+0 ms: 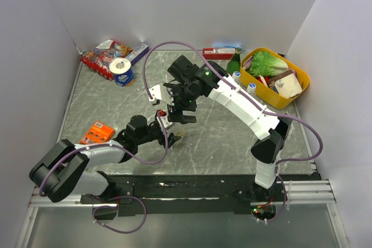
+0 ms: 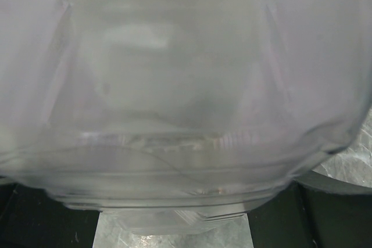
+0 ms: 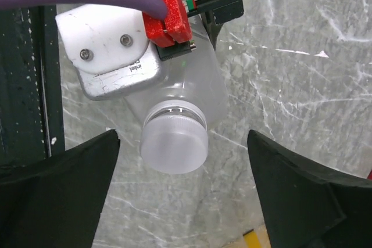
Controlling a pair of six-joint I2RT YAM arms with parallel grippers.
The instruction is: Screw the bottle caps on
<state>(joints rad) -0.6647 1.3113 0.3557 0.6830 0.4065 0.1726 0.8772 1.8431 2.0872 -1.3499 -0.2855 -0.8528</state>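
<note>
My left gripper (image 1: 167, 122) is shut on a small clear plastic bottle (image 3: 186, 94) and holds it tilted just above the table. The bottle fills the left wrist view (image 2: 186, 85), with dark fingers (image 2: 35, 225) at the bottom corners. A plain white cap (image 3: 174, 143) sits on the bottle's neck. My right gripper (image 3: 181, 137) is open, with its jaws wide on either side of the cap and not touching it. In the top view the right gripper (image 1: 183, 110) hangs over the bottle and hides most of it. Two other small bottles (image 1: 236, 76) (image 1: 251, 87) with blue caps stand by the yellow bin.
A yellow bin (image 1: 290, 94) of groceries is at the back right, with a dark green glass bottle (image 1: 233, 62) beside it. A blue-and-white tape roll (image 1: 122, 72) and a red snack pack (image 1: 103, 59) lie at the back left. An orange box (image 1: 97, 133) lies near the left arm.
</note>
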